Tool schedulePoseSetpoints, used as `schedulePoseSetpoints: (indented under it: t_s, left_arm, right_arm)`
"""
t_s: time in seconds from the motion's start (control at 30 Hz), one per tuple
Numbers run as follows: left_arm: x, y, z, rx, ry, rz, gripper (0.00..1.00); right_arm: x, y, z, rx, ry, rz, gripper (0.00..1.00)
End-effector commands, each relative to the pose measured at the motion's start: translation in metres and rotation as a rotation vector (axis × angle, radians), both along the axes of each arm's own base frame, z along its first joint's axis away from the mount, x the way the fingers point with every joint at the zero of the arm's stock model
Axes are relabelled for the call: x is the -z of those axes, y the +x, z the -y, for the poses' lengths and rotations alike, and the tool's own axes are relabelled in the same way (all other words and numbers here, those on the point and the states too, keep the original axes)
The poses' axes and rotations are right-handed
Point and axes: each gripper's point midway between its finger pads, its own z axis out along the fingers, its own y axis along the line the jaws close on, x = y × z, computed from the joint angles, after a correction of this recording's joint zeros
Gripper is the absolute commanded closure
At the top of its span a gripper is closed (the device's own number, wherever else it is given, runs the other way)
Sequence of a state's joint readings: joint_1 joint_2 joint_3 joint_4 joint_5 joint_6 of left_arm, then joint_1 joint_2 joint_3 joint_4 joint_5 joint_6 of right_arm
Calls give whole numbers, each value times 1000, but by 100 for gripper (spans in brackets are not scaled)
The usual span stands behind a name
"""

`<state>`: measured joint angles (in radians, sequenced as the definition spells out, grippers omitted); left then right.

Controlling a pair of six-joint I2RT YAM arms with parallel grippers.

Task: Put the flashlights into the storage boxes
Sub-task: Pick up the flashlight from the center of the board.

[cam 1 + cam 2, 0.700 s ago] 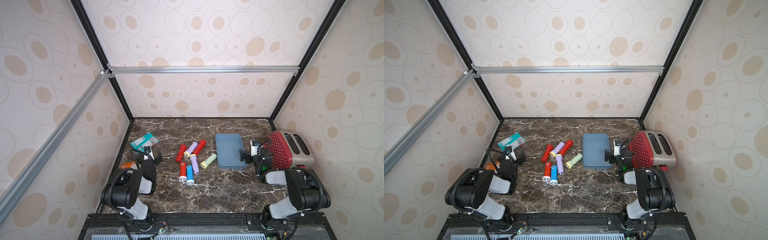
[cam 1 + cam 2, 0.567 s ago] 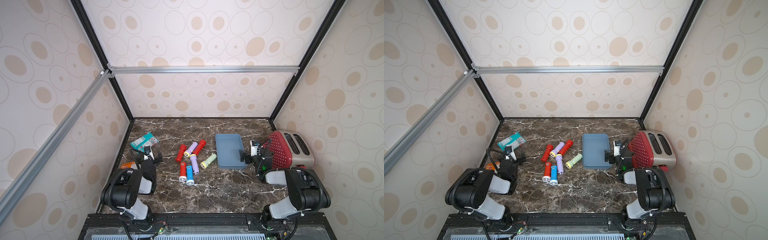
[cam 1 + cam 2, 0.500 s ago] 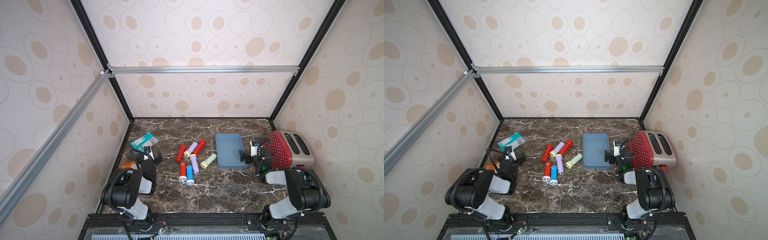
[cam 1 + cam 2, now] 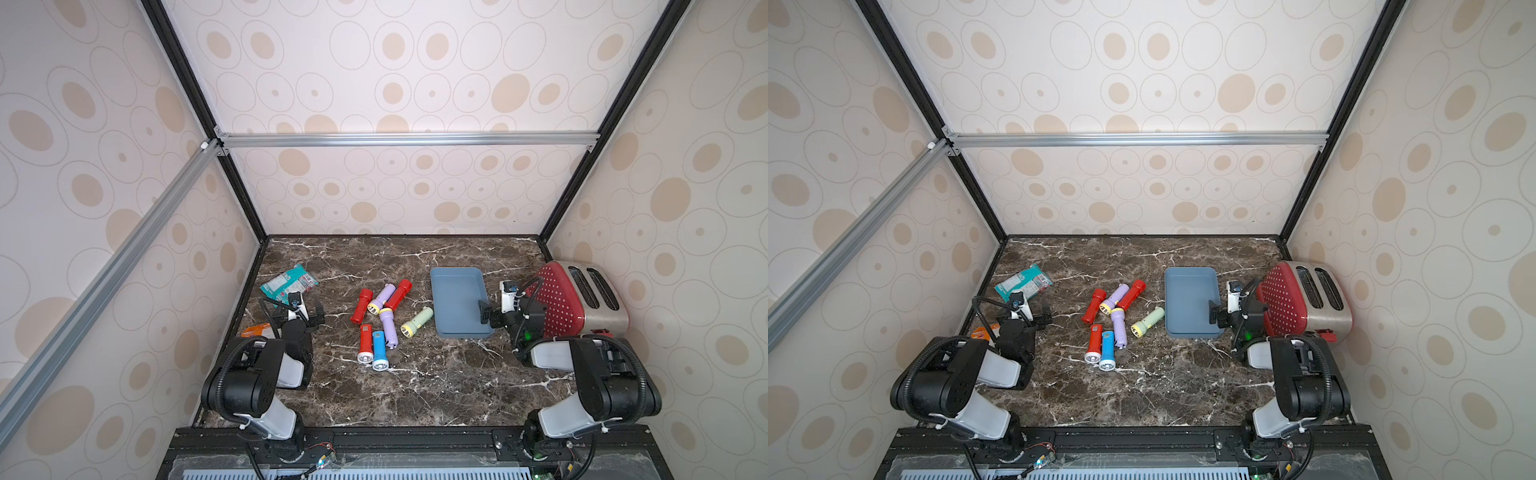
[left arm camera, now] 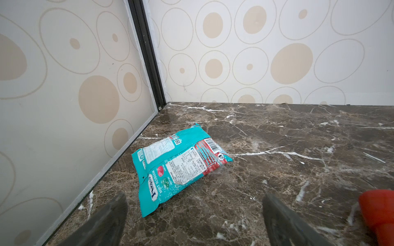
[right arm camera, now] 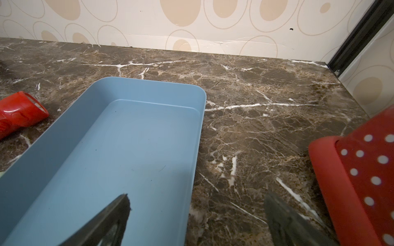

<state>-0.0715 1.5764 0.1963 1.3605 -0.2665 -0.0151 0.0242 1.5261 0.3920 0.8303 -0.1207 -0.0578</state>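
Several flashlights lie loose mid-table in both top views: three red ones [image 4: 360, 306] [image 4: 398, 294] [image 4: 365, 343], two lilac [image 4: 381, 298] [image 4: 388, 328], a blue one [image 4: 379, 350] and a pale green one [image 4: 417, 321]. The blue-grey storage box [image 4: 455, 291] [image 4: 1190, 295] lies right of them with nothing in it. My left gripper [image 4: 297, 311] [image 5: 195, 198] is open, low over the marble left of the flashlights, with a red flashlight [image 5: 379, 213] at the view's edge. My right gripper [image 4: 509, 313] [image 6: 197, 198] is open and straddles the box's right wall [image 6: 200, 119].
A teal snack packet [image 4: 289, 284] [image 5: 181, 161] lies just beyond the left gripper, near the left wall. An orange packet [image 4: 255, 331] sits beside the left arm. The red polka-dot toaster [image 4: 577, 299] [image 6: 362, 181] stands close against the right gripper's outer side.
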Motion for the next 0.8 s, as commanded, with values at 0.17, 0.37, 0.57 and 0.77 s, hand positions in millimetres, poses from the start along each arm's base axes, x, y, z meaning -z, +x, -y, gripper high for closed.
schedulePoseSetpoints:
  t_s: [0.17,0.37,0.57,0.77]
  left_arm:
    - [-10,4,0,2,-8,41,1]
    - [-25,-3,10,49,16,74,1]
    - [-79,-15,23,65,-91,95,1]
    - [-144,-47,49,220,-302,171,1]
  right_arm:
    - [-1,1,-2,-15,-11,4,0]
    - [-1,2,-2,-14,-10,4,0]
    - [-23,-4,5,72,-50,40,0]
    - [-114,-27,17,185,-29,-24,0]
